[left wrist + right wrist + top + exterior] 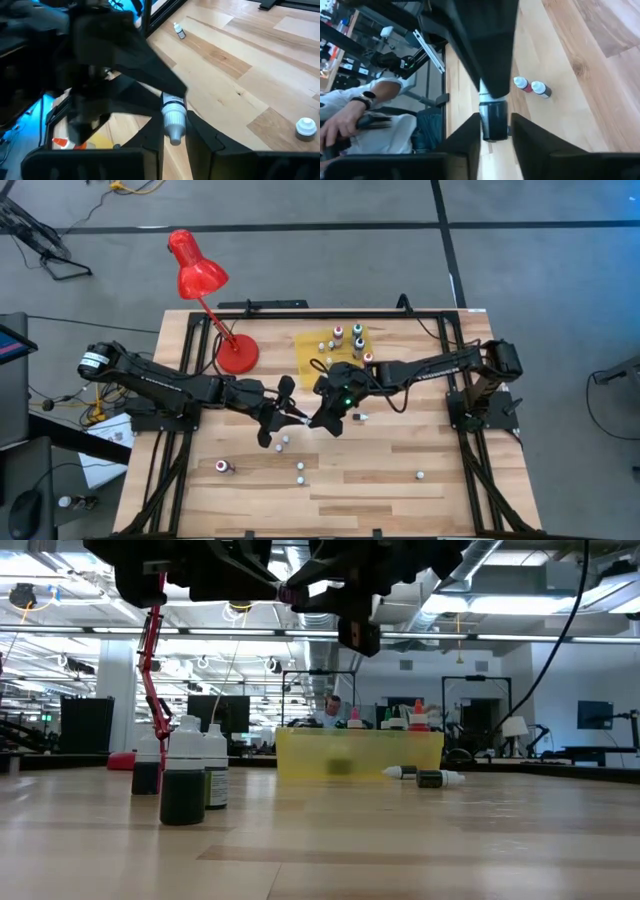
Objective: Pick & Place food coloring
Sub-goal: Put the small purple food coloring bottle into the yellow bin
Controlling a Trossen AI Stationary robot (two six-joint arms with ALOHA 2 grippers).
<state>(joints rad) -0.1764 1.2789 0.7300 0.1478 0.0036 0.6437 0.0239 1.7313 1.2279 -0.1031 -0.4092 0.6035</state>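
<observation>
Bottle (173,117): mid-counter, raised, pinched by left gripper (175,137) and right gripper (494,131) together, seemingly a handover; destination likely the yellow bin (322,346), rear edge.

Table (380,480) – pale wood, smooth; lamp (197,272) – glossy red.

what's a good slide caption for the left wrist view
Left claw gripping a small white-capped bottle above the wooden table, two more bottles lying beyond.

Red lamp (198,275) showing glossy red; yellow bin (318,345) showing see-through yellow; worktop (380,470) showing pale wood grain; food coloring bottles (183,785) showing dark green, white caps; arms showing black.
</observation>
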